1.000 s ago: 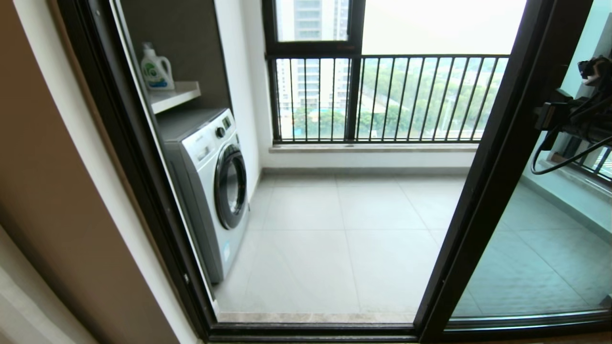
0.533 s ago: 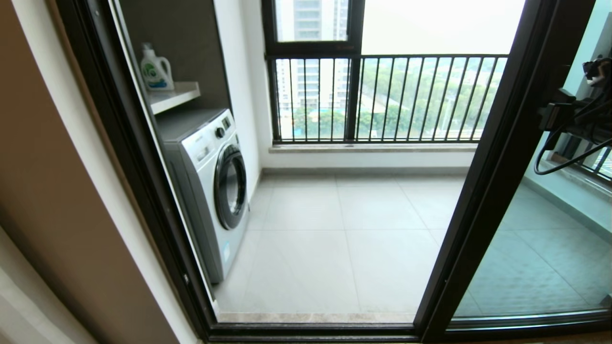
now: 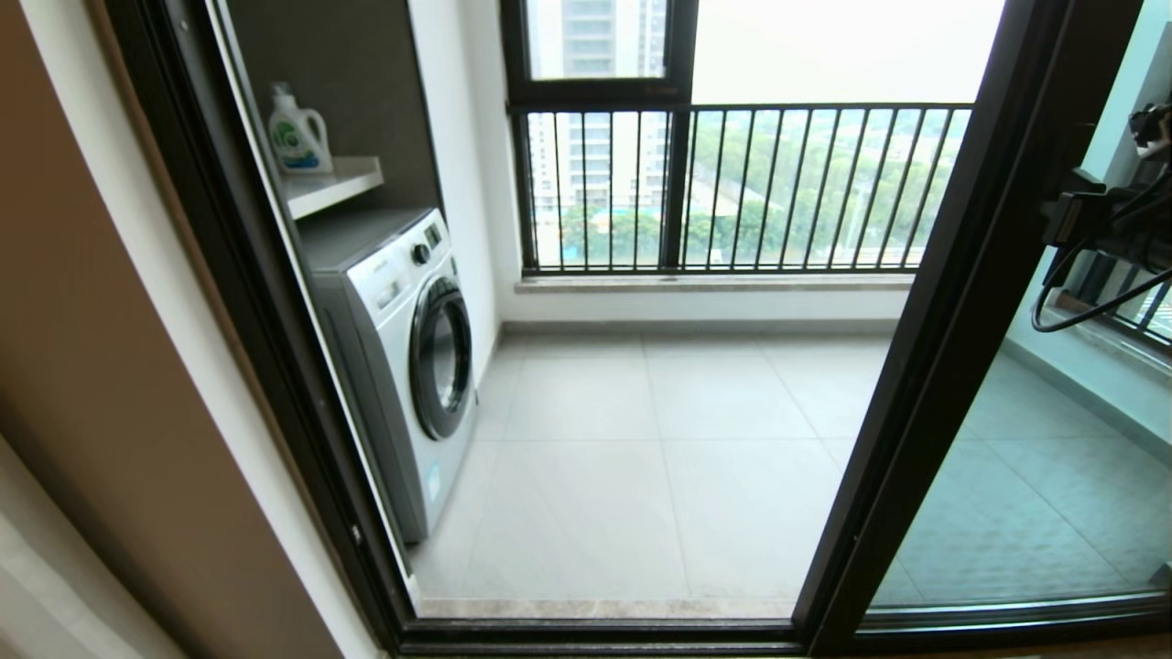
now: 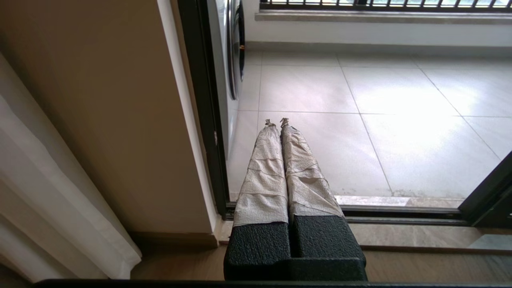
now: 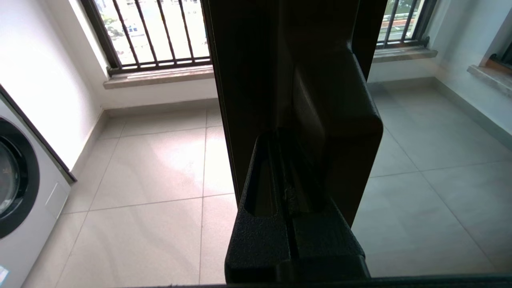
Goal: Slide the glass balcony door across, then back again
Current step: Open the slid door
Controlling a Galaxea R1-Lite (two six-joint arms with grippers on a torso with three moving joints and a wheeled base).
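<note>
The glass balcony door (image 3: 1035,476) stands at the right, its dark upright (image 3: 952,302) slanting across the head view, with the doorway to its left standing wide. My right arm (image 3: 1099,224) reaches in from the right edge at mid height of that upright. In the right wrist view my right gripper (image 5: 288,138) is shut, its tips tucked against the upright (image 5: 248,80) beside the dark latch handle (image 5: 340,104). My left gripper (image 4: 276,122) is shut and empty, hanging low by the left jamb (image 4: 204,120).
A white washing machine (image 3: 403,366) stands on the balcony's left, with a detergent bottle (image 3: 298,133) on the shelf above. The black barred railing (image 3: 732,188) closes the far side. The floor track (image 3: 595,631) runs along the threshold. A white curtain (image 4: 60,200) hangs left.
The door's upright and my right arm have shifted slightly to the right. The left arm has not moved.
</note>
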